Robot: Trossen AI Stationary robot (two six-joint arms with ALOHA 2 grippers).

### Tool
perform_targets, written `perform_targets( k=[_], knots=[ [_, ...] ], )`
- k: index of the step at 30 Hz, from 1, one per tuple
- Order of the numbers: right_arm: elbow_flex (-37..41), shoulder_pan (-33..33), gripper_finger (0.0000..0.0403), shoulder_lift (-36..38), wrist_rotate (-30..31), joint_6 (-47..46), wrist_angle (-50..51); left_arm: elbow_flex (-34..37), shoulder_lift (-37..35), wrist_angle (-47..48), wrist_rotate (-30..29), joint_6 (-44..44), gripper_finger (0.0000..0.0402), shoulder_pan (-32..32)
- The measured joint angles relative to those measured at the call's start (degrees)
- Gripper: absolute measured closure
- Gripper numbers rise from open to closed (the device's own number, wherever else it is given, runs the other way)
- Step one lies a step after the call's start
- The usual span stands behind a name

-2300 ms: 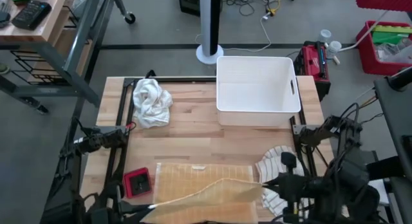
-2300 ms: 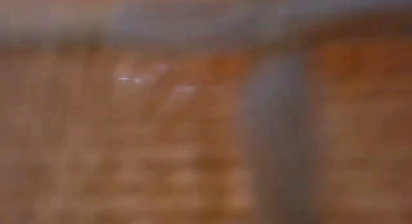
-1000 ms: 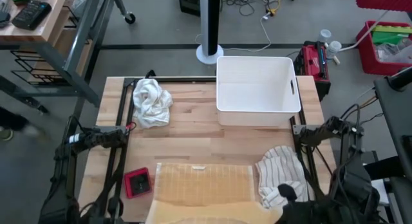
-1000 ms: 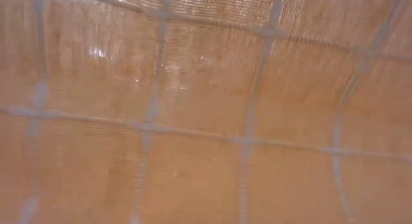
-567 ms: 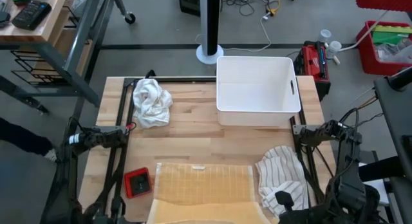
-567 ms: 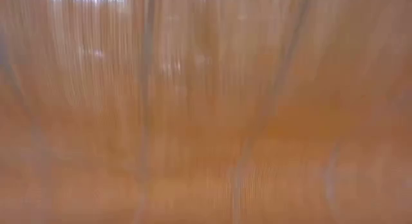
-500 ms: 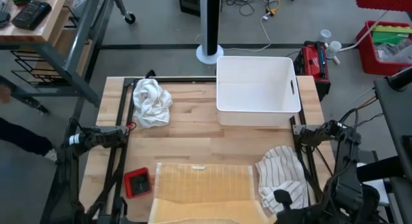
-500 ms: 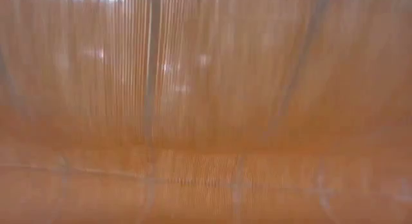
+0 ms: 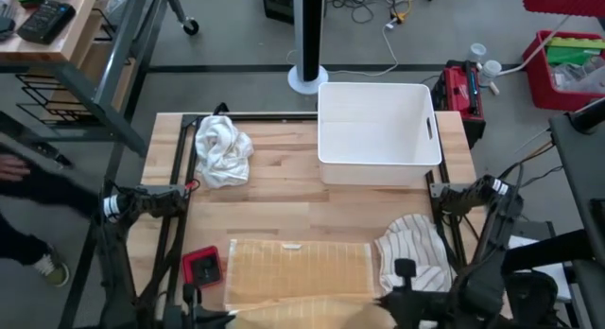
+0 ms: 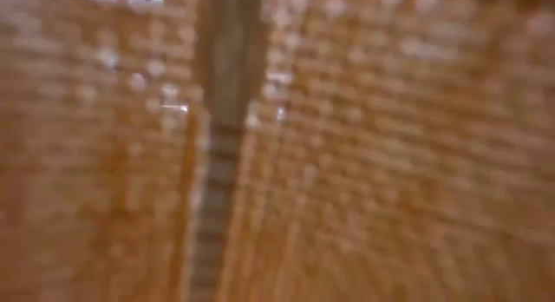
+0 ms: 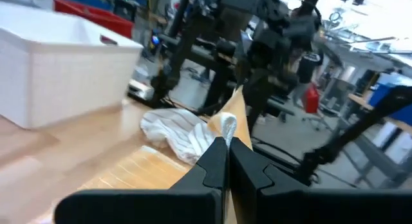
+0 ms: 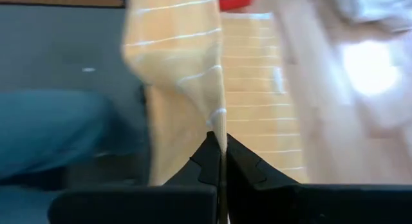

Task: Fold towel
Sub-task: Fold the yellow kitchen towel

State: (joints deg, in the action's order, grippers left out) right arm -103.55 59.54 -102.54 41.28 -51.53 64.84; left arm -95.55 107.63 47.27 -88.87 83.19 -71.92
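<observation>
1. High view: I can read no writing. The yellow towel (image 9: pixel 298 270) lies on the desk (image 9: pixel 284 201) at the near edge.
2. Left wrist view: my left end effector (image 11: pixel 226 145) is closed, pinching a towel corner.
3. Right wrist view: my right end effector (image 12: pixel 219 147) is clamped on the towel's edge.

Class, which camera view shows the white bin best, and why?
The high view: the whole white bin shows from above, at the table's far edge. The left wrist view catches only one side of it; the low and right wrist views miss it.
</observation>
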Motion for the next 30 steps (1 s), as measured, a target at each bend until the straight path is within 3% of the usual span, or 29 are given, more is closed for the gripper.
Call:
perform_targets(
  k=[7,11,18,22,27,30],
  knots=[
    [11.9,-2.6,0.0403,0.0,6.7,-4.7,2.3,5.0,-1.9,5.9,2.8,0.8,0.0401,5.1],
    [17.5,-5.0,0.0403,0.0,8.6,-4.0,2.6,10.1,-4.3,10.6,11.9,4.8,0.0402,8.4],
    [24.3,-9.4,0.0403,0.1,9.1,-1.4,2.6,20.3,-7.6,26.1,22.7,25.7,0.0401,11.9],
    [27.6,-11.0,0.0403,0.4,9.0,1.4,1.8,24.2,-9.3,27.9,25.0,31.1,0.0402,11.8],
    [31.1,-12.6,0.0403,0.5,9.1,2.8,-1.0,27.8,-9.9,28.1,40.2,34.4,0.0402,12.6],
    [32.3,-13.5,0.0403,0.5,7.9,6.7,-3.5,29.4,-9.7,26.6,40.7,34.8,0.0402,12.5]
  ],
)
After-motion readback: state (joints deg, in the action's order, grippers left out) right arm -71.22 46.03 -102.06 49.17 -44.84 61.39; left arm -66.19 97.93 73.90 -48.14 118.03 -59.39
